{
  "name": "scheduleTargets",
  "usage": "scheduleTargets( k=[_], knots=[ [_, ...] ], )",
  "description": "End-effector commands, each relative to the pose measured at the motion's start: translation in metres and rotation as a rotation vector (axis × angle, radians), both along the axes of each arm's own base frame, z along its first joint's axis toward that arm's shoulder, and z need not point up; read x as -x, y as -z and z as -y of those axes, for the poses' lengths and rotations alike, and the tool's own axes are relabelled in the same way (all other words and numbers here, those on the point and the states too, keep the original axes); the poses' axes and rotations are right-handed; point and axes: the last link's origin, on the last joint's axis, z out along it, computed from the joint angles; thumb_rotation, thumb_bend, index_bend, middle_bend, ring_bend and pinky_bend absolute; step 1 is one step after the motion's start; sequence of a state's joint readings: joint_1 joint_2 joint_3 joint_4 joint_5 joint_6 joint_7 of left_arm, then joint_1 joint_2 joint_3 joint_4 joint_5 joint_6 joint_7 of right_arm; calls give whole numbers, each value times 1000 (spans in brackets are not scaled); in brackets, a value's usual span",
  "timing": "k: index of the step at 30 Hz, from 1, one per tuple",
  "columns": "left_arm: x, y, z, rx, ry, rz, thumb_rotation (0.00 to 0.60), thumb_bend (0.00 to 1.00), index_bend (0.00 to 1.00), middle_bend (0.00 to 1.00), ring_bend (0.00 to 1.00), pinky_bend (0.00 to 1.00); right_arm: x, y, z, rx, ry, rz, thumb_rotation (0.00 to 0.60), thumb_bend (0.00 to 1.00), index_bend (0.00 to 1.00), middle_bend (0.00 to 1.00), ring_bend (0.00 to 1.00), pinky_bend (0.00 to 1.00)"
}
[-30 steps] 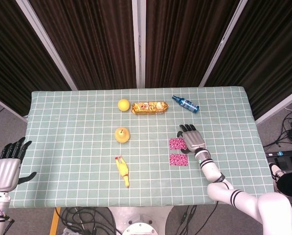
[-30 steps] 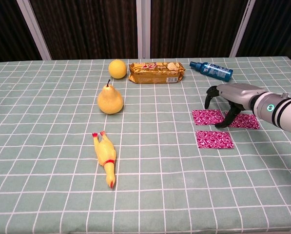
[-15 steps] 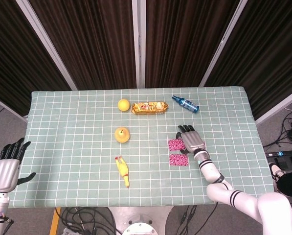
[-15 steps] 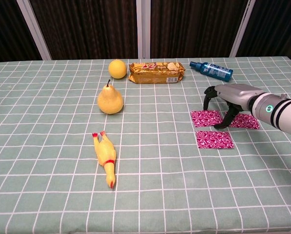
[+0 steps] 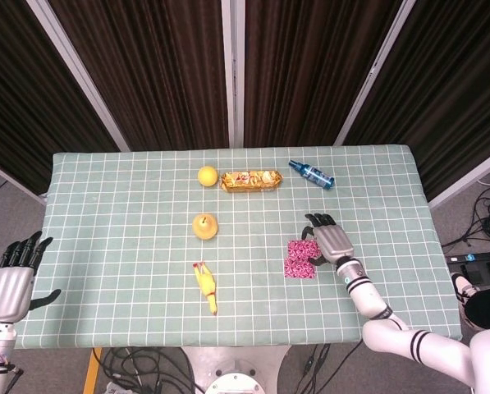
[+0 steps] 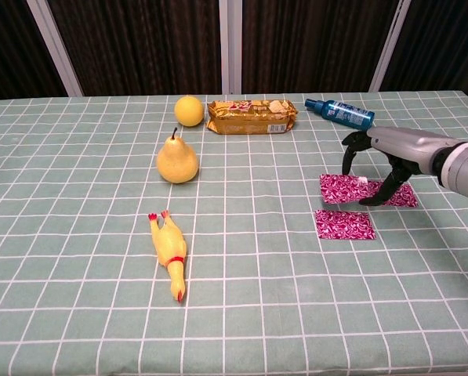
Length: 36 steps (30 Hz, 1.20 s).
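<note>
Your left hand [image 5: 11,279] hangs empty, fingers apart, off the green checked tablecloth's [image 5: 113,246] near-left edge. Nearer the cloth's right side lies one pink patterned sachet [image 6: 344,224]; just behind it, your right hand [image 6: 386,157] holds a second pink patterned sachet [image 6: 345,189], lifted just off the cloth. A blue spray bottle [image 6: 339,112] lies beyond.

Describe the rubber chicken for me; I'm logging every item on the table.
The rubber chicken is a yellow squeaky toy that looks like soft rubber, with a plump body, a long neck with a red band, and a red-tipped head. It lies flat on the green checked tablecloth, feet toward the far side and head toward the near edge, in front of the pear. Nothing touches it but the cloth.
</note>
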State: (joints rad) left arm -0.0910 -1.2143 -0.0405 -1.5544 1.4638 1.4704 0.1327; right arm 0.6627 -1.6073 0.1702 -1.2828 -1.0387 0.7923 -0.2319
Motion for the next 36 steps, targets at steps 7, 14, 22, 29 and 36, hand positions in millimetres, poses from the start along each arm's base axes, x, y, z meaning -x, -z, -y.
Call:
scheduleTargets(
  k=[7,14,22,29,36],
  knots=[
    [1,0,2,3,3,4,600,0,159,156,126,137,5,3,-37,-50,45,-3,600,110,401,66,0,0],
    [3,0,4,1,-1,11,600,0,159,156,126,137,5,11,-39,-54,65,0,600,112,393,65,0,0],
    [5,1,4,1,-1,16,600,0,159,156,126,137,2,15,-39,-47,63,2,600,111,384,65,0,0],
    [6,1,4,1,-2,19,600,0,159,156,126,137,3,19,-39,-51,68,-7,600,110,362,66,0,0],
    [7,1,4,-1,0,21,600,0,159,156,126,137,3,21,-40,-55,59,-16,600,110,349,66,0,0]
  ],
)
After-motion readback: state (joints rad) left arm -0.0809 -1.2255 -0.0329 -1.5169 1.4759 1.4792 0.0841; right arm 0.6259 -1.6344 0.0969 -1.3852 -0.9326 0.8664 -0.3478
